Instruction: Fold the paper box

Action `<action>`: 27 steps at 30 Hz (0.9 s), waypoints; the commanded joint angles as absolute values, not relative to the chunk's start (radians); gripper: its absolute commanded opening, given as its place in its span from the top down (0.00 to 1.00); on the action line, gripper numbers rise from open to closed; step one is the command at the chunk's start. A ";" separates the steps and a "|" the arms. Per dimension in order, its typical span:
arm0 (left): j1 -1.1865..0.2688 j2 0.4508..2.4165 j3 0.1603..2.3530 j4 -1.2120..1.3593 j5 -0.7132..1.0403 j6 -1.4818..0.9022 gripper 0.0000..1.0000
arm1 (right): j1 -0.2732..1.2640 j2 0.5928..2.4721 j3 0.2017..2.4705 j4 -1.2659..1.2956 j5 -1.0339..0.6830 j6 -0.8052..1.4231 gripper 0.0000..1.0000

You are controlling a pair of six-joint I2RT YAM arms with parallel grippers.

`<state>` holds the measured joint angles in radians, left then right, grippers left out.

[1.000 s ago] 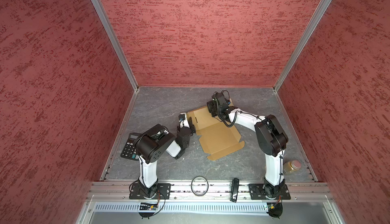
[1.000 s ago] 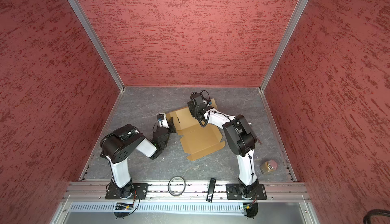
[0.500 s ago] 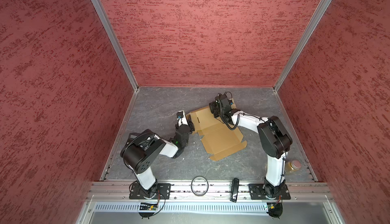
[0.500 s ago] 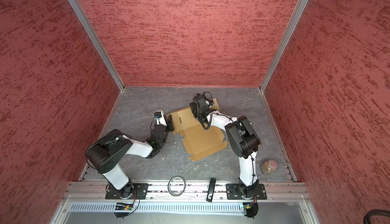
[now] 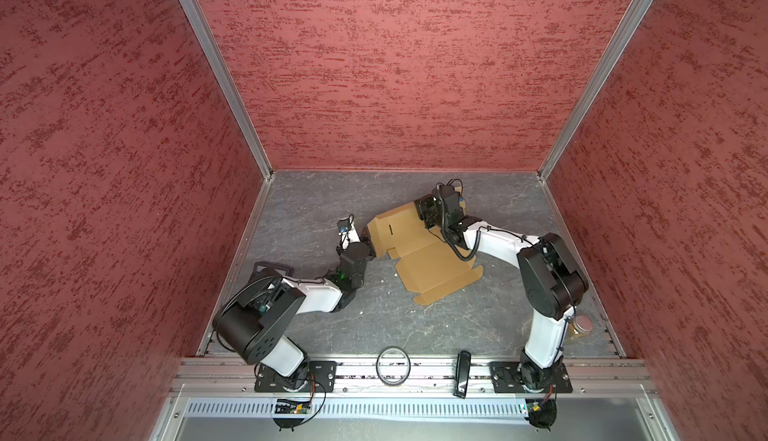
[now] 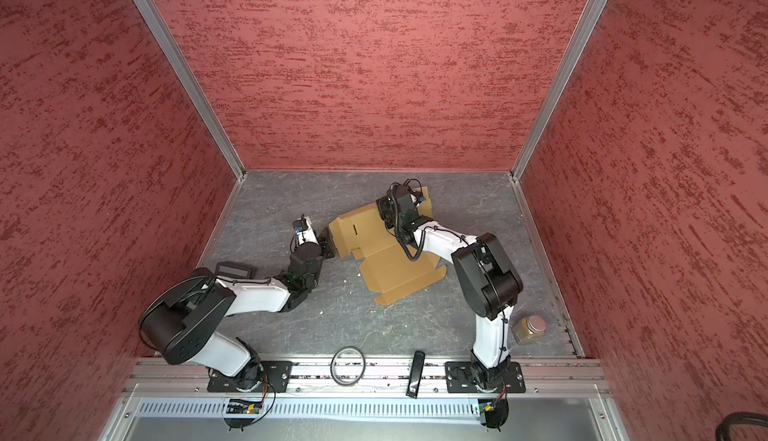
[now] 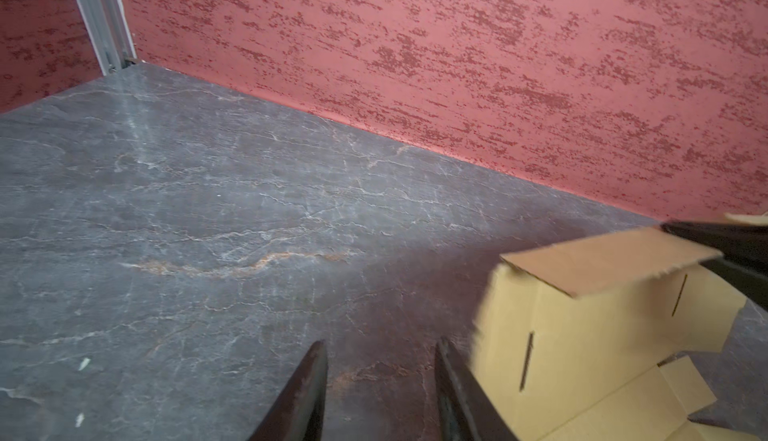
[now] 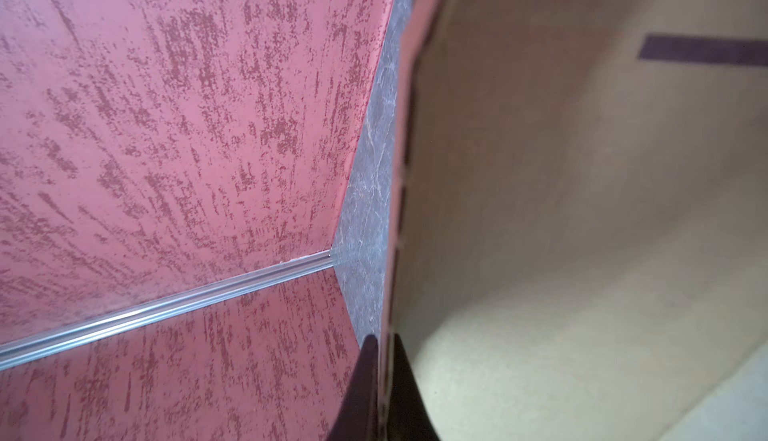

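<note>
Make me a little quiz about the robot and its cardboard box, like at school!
1. True or false: the right gripper is shut on an edge of the paper box.
2. What is between the fingers of the left gripper? A: cardboard. B: nothing. C: a pencil.
3. What is the small amber thing with a lid, standing alone on the right?

Key: 1 true; 2 B; 3 a jar.
</note>
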<state>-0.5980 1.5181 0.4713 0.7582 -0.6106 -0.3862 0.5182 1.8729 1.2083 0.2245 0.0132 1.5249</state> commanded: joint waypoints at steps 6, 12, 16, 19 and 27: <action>-0.509 1.424 0.462 0.592 -0.507 -0.410 0.51 | 0.498 1.805 1.102 0.347 -0.027 1.516 0.92; -0.448 1.448 0.495 0.516 -0.364 -0.405 0.48 | 0.494 1.782 1.070 0.383 -0.037 1.501 0.92; -0.446 1.489 0.519 0.488 -0.276 -0.400 0.44 | 0.492 1.768 1.063 0.400 -0.043 1.488 0.92; -0.444 1.525 0.519 0.518 -0.204 -0.397 0.44 | 0.491 1.762 1.061 0.409 -0.050 1.480 0.92; -0.441 1.622 0.554 0.612 -0.090 -0.374 0.46 | 0.491 1.745 1.043 0.431 -0.064 1.474 0.92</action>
<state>-0.4480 1.6005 0.5236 0.5518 -0.1493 -0.3923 0.5014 1.7813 1.0584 0.3931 -0.0551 1.4746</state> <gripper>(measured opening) 0.543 0.078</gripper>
